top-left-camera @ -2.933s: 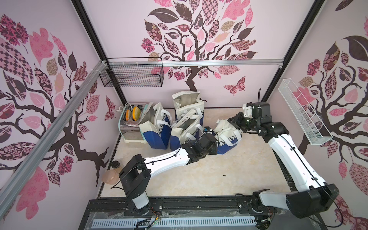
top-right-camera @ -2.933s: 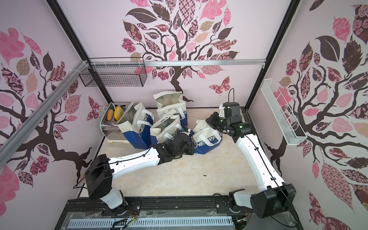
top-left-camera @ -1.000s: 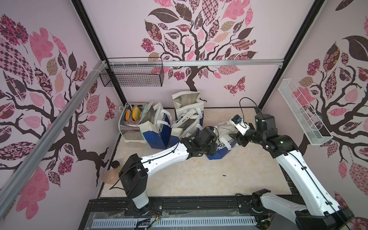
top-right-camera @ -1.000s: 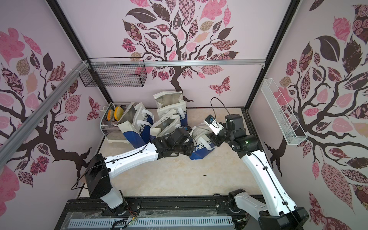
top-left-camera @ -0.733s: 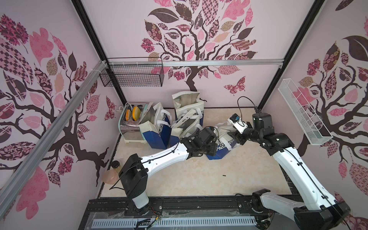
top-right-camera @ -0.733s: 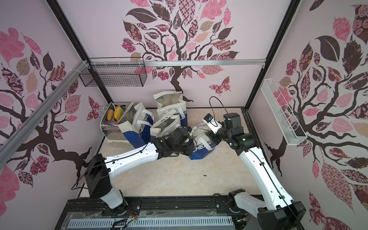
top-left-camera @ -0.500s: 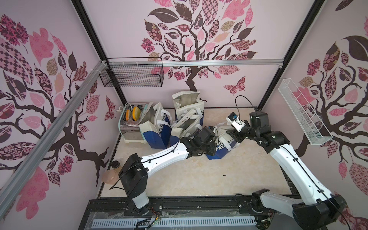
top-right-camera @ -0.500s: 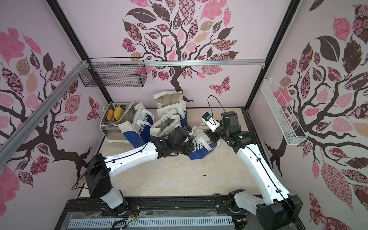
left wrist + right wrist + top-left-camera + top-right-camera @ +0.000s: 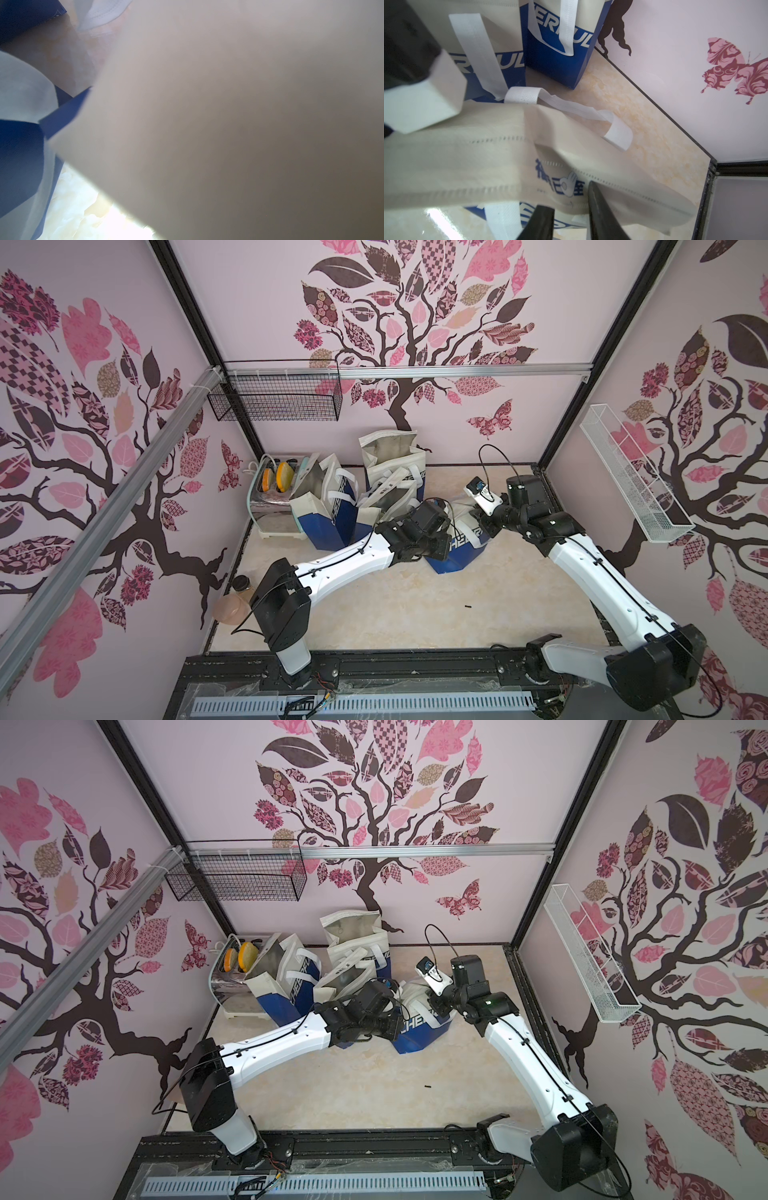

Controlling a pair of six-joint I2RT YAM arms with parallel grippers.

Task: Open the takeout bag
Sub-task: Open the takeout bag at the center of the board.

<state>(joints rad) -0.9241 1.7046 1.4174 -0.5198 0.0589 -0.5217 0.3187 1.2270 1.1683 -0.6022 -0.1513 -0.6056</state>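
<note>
The takeout bag (image 9: 461, 547), cream above and blue below with white lettering, stands tilted on one corner in both top views (image 9: 419, 1029). My left gripper (image 9: 436, 537) presses against the bag's left side, its fingers hidden under the wrist. In the left wrist view the bag's cream cloth (image 9: 228, 104) fills the frame and hides the jaws. My right gripper (image 9: 484, 526) is at the bag's right top edge. In the right wrist view its black fingers (image 9: 542, 218) stand apart, with the bag's cream top flap (image 9: 488, 155) lying between them at my right gripper (image 9: 568, 194).
Three more cream-and-blue bags (image 9: 332, 506) (image 9: 392, 460) (image 9: 386, 497) stand behind, beside a toaster (image 9: 270, 510). A black wire basket (image 9: 278, 400) hangs on the back wall and a white one (image 9: 631, 477) on the right wall. A jar (image 9: 241, 585) sits at the front left.
My right arm has swung back in toward the bag's top edge and its jaws have opened. The left arm and the bag have barely moved over the last second.
</note>
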